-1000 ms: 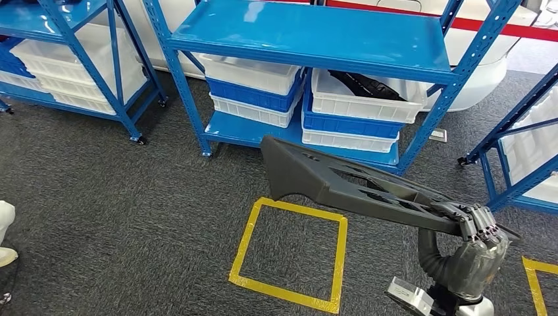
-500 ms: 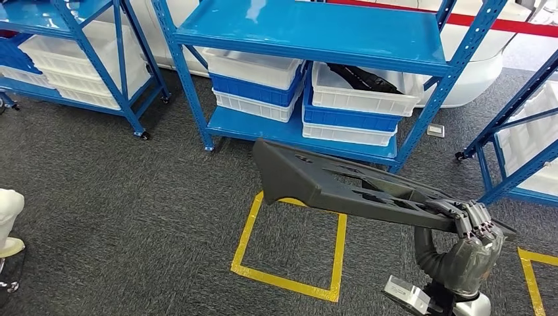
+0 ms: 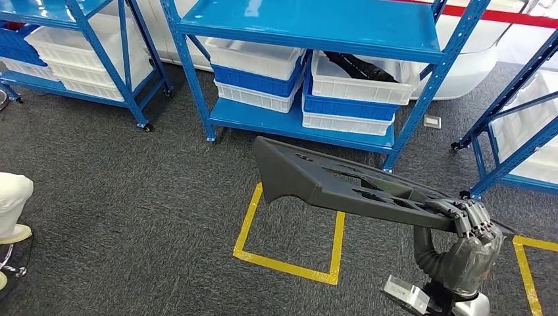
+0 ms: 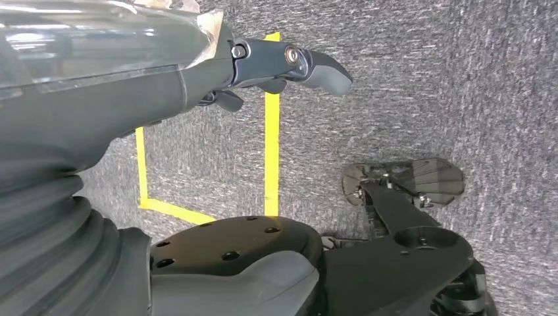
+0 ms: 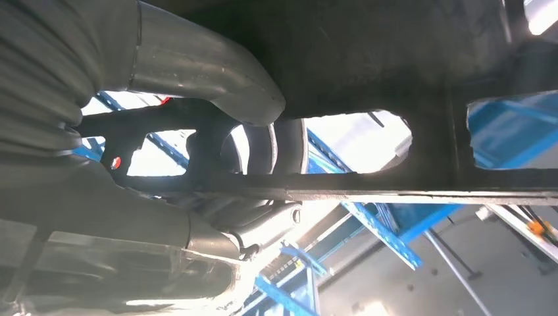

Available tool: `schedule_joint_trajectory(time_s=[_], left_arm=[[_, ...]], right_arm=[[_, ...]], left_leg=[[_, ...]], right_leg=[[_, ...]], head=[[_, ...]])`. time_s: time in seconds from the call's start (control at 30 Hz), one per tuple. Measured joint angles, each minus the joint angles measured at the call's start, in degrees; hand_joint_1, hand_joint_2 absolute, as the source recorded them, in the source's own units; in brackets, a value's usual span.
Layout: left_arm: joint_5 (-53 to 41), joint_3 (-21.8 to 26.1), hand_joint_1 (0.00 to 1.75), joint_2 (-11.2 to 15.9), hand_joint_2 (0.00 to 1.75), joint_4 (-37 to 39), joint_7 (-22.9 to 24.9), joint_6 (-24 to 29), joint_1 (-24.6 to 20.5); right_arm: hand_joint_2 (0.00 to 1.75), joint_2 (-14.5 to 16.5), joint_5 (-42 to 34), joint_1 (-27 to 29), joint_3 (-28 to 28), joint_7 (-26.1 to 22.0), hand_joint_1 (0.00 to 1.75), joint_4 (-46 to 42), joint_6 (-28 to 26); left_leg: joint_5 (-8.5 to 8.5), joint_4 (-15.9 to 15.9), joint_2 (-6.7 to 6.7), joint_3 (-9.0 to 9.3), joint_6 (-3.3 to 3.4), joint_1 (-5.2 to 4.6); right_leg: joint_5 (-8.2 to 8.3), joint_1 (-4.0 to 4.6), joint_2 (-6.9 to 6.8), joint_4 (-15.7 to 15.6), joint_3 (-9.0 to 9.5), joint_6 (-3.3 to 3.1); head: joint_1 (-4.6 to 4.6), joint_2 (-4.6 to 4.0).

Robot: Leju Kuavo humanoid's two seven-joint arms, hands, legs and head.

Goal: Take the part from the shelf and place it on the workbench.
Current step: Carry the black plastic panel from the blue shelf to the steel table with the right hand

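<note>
Nearest the head camera, at about five o'clock, the right robot hand (image 3: pixel 475 222) has its dark fingers clamped over the narrow end of the long dark grey moulded plastic part with cut-out openings (image 3: pixel 332 184). The part is held in the air above the floor and stretches from the hand toward ten o'clock, widening to a broad flat end. In the right wrist view the same robot hand (image 5: pixel 217 164) wraps a thin rib of the part (image 5: pixel 395 59), with blue shelf struts showing through the openings.

The left robot hand (image 4: pixel 289 66) hangs over the dark grey carpet floor (image 4: pixel 460 85); its thumb and the dark fingers seen beside it hold nothing and lie apart.

Below the part's middle, a square outline of yellow tape (image 3: pixel 289 230) lies on the carpet (image 3: pixel 131 210). A second strip of yellow tape (image 3: pixel 523 270) lies at four o'clock. At nine o'clock a person's leg in pale trousers (image 3: pixel 12 201) enters from the edge.

Farther off, toward twelve o'clock, stands the blue metal shelf rack (image 3: pixel 309 26). Its lower level carries stacked white and blue plastic crates (image 3: pixel 355 99), one holding dark parts. Another blue rack with white crates (image 3: pixel 79 52) stands at ten o'clock, and a third rack (image 3: pixel 520 131) at two o'clock.
</note>
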Motion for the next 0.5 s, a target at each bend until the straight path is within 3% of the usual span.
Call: schedule_joint_trajectory(time_s=[0.07, 0.1, 0.17, 0.2, 0.23, 0.27, 0.3, 0.33, 0.4, 0.43, 0.5], left_arm=[[0.0, 0.0, 0.00, 0.0, 1.75, 0.0, 0.0, 0.1, 0.1], [0.1, 0.0, 0.00, 0.0, 1.75, 0.0, 0.0, 0.1, 0.1], [0.1, 0.0, 0.00, 0.0, 1.75, 0.0, 0.0, 0.1, 0.1], [0.2, 0.0, 0.00, 0.0, 1.75, 0.0, 0.0, 0.1, 0.1], [0.2, 0.0, 0.00, 0.0, 1.75, 0.0, 0.0, 0.1, 0.0], [0.2, 0.0, 0.00, 0.0, 1.75, 0.0, 0.0, 0.1, 0.0], [0.2, 0.0, 0.00, 0.0, 1.75, 0.0, 0.0, 0.1, 0.0], [0.2, 0.0, 0.00, 0.0, 1.75, 0.0, 0.0, 0.1, 0.0], [0.2, 0.0, 0.00, 0.1, 1.75, 0.0, 0.0, 0.1, 0.0], [0.2, 0.0, 0.00, 0.1, 1.75, 0.0, 0.0, 0.1, 0.0], [0.2, 0.0, 0.00, 0.1, 1.75, 0.0, 0.0, 0.1, 0.0]], right_arm=[[1.75, 0.0, -0.1, -0.2, 0.1, 0.0, 1.75, 0.1, 0.0], [1.75, 0.0, -0.1, -0.3, 0.1, 0.0, 1.75, 0.1, 0.0], [1.75, 0.0, -0.2, -0.4, 0.2, 0.0, 1.75, 0.2, 0.0], [1.75, 0.0, -0.2, -0.5, 0.3, 0.0, 1.75, 0.3, 0.0], [1.75, 0.0, -0.2, -0.5, 0.3, 0.0, 1.75, 0.3, 0.0], [1.75, 0.0, -0.2, -0.5, 0.3, 0.0, 1.75, 0.4, 0.0], [1.75, 0.0, -0.3, -0.6, 0.3, 0.0, 1.75, 0.5, 0.0], [1.75, 0.0, -0.3, -0.6, 0.3, 0.0, 1.75, 0.5, 0.0], [1.75, 0.0, -0.4, -0.7, 0.3, 0.0, 1.75, 0.5, 0.0], [1.75, 0.0, -0.4, -0.9, 0.3, 0.0, 1.75, 0.5, 0.0], [1.75, 0.0, -0.5, -1.1, 0.4, 0.0, 1.75, 0.5, 0.0]], left_leg=[[-0.92, 0.8, -0.22, -0.52, -0.64, 0.25], [-2.75, 2.3, -0.34, -1.06, -1.00, 0.39], [-8.31, 8.2, -0.45, -2.71, -1.69, 0.66], [-10.45, 11.8, -0.45, -3.49, -1.95, 0.78], [-11.48, 14.5, -0.44, -3.76, -2.11, 0.89], [-11.31, 15.4, -0.44, -3.16, -2.15, 0.96], [-10.19, 14.2, -0.44, -1.52, -2.09, 1.01], [-8.72, 10.8, -0.46, 1.16, -1.89, 1.03], [-7.40, 3.0, -0.62, 6.42, -1.28, 0.89], [-7.27, 0.6, -0.70, 7.84, -0.94, 0.69], [-6.98, -0.4, -0.75, 7.99, -0.27, 0.18]], right_leg=[[0.72, -0.38, -0.15, 0.0, -0.75, -1.17], [1.23, -0.56, -0.24, 0.0, -1.14, -1.91], [2.33, -0.54, -0.40, 0.0, -2.08, -2.90], [2.86, -0.44, -0.45, 0.1, -2.62, -3.03], [3.37, -0.36, -0.48, 0.2, -3.24, -2.99], [3.83, -0.30, -0.49, 0.4, -3.92, -2.89], [4.19, -0.27, -0.48, 0.6, -4.58, -2.74], [4.49, -0.26, -0.46, 0.9, -5.14, -2.58], [5.05, -0.24, -0.45, 1.2, -5.87, -2.02], [5.34, -0.24, -0.46, 1.2, -6.05, -1.65], [6.07, -0.35, -0.51, 1.1, -6.24, -0.75]], head=[[0.00, 0.00], [-0.07, 0.00], [-0.21, 0.00], [-0.24, 0.00], [-0.23, 0.00], [-0.25, 0.00], [-0.25, 0.00], [-0.26, 0.00], [-0.22, 0.00], [-0.22, 0.00], [-0.32, 0.00]])
